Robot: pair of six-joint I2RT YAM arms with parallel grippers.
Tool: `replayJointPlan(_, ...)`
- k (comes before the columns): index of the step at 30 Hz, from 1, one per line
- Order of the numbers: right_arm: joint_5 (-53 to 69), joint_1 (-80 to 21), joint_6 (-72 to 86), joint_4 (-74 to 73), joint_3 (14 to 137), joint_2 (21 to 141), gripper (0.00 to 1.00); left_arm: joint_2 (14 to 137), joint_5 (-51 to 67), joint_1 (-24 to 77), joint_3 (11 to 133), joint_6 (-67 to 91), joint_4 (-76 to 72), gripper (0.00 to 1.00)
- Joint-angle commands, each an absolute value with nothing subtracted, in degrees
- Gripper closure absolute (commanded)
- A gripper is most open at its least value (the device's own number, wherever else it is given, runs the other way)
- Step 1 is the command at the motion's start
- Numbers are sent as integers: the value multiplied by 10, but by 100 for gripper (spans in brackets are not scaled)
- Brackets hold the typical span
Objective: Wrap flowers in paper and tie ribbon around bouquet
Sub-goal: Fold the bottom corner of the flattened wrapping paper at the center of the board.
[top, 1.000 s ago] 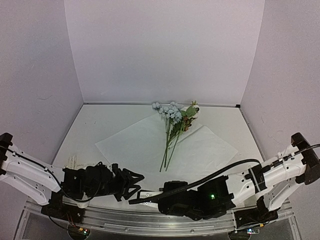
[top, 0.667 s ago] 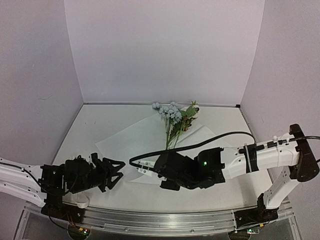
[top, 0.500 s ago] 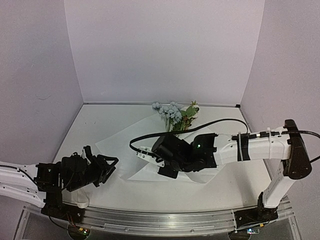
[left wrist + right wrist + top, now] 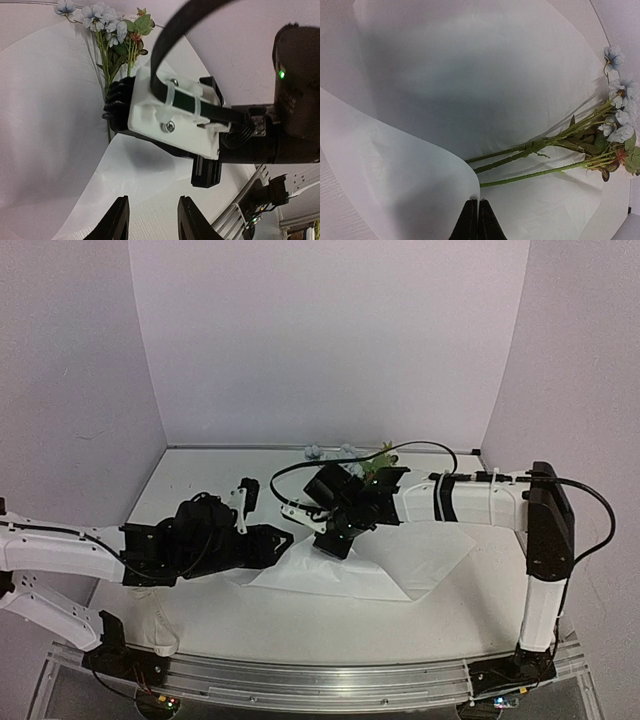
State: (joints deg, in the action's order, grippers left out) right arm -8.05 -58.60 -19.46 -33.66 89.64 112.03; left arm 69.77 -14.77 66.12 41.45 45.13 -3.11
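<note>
One paper point(image 4: 420, 75) edge pinched in right tool point(image 4: 478, 201), flowers point(image 4: 535, 146) just beyond

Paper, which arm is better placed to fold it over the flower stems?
Right, probably: the right gripper is shut on the paper's lifted edge, beside the flowers' stems. The left gripper stands open, holding nothing.

White matte counter point(image 4: 200, 480) boxed in by plain pale-lilac panels, back wall point(image 4: 330, 340) at 12 o'clock, side walls point(image 4: 60, 390) at 9 and 3, aluminium rail point(image 4: 300, 682) along the 6 o'clock edge, light even and diffuse.
</note>
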Motion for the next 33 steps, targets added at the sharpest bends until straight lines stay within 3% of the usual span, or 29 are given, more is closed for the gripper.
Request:
replayJointPlan(1, -41, -561, -191, -352, 947, 1149, 100, 759, -9, 615, 459, 343, -67, 67)
replayJointPlan(11, -15, -519, -183, -364, 1018, 1206, 100, 894, 114, 549, 512, 339, -67, 73)
replayJointPlan(26, -21, -492, -183, -375, 1080, 1264, 100, 1003, 161, 503, 538, 340, -55, 78)
replayJointPlan(33, -17, -488, -181, -381, 1100, 1275, 95, 1022, 163, 492, 539, 346, -57, 81)
